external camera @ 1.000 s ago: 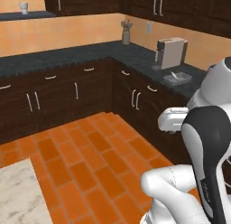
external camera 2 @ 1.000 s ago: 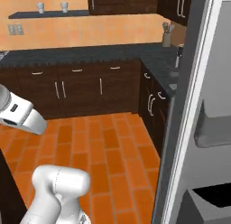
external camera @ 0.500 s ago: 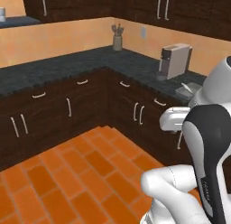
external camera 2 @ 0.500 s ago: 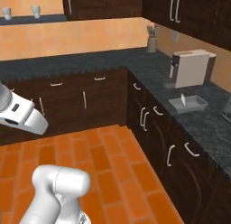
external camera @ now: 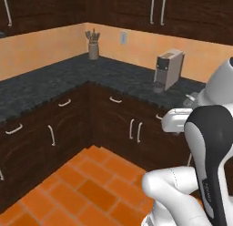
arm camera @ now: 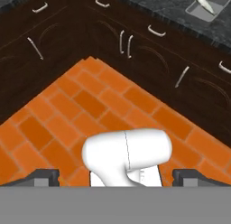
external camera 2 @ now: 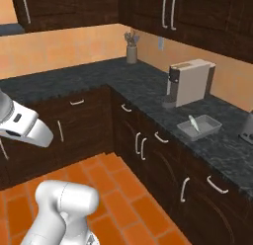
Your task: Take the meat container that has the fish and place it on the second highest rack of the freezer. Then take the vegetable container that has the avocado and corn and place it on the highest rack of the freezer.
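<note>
Nothing placed yet, by the look of it; tray (external camera 2: 199, 127) with the fish (external camera 2: 193, 124) sitting on the counter (external camera 2: 148, 88) just right of the coffee machine (external camera 2: 189, 82), near its front edge; both steps left. Tray hidden in left base view; pincer (arm camera: 115, 174) grip open and empty.

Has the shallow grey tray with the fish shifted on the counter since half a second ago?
No. The shallow grey tray sits beside the coffee machine as before; the camera moved.
</note>
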You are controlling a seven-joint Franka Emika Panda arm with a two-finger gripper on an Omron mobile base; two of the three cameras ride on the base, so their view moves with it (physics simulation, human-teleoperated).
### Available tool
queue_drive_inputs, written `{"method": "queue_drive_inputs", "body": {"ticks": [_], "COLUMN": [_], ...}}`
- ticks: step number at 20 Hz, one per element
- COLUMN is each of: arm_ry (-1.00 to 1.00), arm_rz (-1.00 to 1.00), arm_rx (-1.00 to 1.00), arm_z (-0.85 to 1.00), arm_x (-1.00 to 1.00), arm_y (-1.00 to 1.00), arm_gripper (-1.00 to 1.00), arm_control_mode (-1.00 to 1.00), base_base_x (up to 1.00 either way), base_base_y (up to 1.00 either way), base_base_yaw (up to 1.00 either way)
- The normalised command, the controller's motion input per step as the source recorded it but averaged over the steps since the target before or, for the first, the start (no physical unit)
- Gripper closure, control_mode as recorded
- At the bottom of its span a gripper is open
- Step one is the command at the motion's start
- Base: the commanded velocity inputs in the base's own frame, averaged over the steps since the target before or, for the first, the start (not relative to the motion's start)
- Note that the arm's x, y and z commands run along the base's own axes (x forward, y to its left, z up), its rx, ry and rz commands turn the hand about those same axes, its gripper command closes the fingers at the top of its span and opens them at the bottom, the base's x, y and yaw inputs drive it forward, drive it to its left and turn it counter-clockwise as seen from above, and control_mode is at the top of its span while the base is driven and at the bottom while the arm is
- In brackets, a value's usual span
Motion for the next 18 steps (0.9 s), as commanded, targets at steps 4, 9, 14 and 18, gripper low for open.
{"method": "queue_drive_inputs", "body": {"ticks": [4,9,14,18], "arm_ry": [0.00,0.00,0.00,0.00], "arm_rz": [0.00,0.00,0.00,0.00], "arm_rx": [0.00,0.00,0.00,0.00], "arm_z": [0.00,0.00,0.00,0.00], "arm_x": [0.00,0.00,0.00,0.00], "arm_y": [0.00,0.00,0.00,0.00], "arm_gripper": [-1.00,-1.00,-1.00,-1.00], "arm_control_mode": [1.00,1.00,1.00,1.00], "base_base_x": [1.00,0.93,0.72,0.69], "base_base_y": [0.22,0.20,0.12,0.08], "base_base_yaw": [-0.50,-0.58,-0.63,-0.63]}}
